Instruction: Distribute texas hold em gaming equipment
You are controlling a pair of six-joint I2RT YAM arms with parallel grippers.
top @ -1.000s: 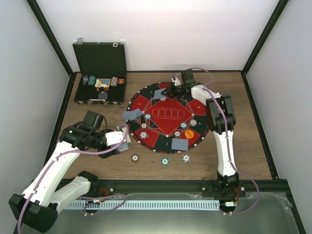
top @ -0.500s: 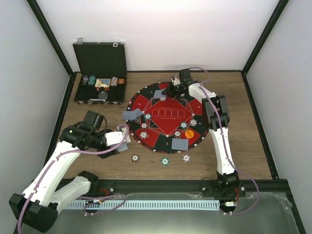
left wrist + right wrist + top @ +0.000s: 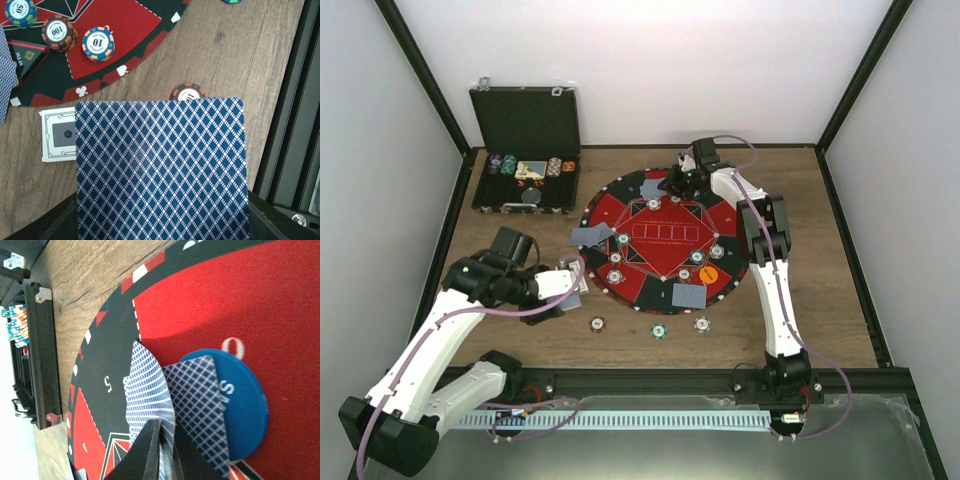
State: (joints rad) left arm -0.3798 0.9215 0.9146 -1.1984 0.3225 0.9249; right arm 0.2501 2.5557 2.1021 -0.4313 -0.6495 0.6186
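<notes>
My right claw [image 3: 164, 434] pinches two bent cards [image 3: 150, 385] near the table's far edge; left claw [image 3: 574, 286] grips a blue-backed card [image 3: 160, 170].

Both arms are white shell links joined by black cylindrical joints. The left arm [image 3: 430, 335] ends in a black cap at seven o'clock of the overhead view, and a lilac cable trails along its links. The right arm [image 3: 775, 290] carries the same lilac cable, looping round its black base at five o'clock. The right gripper [image 3: 167, 452] has matte black, tapered fingers [image 3: 145, 455].
</notes>
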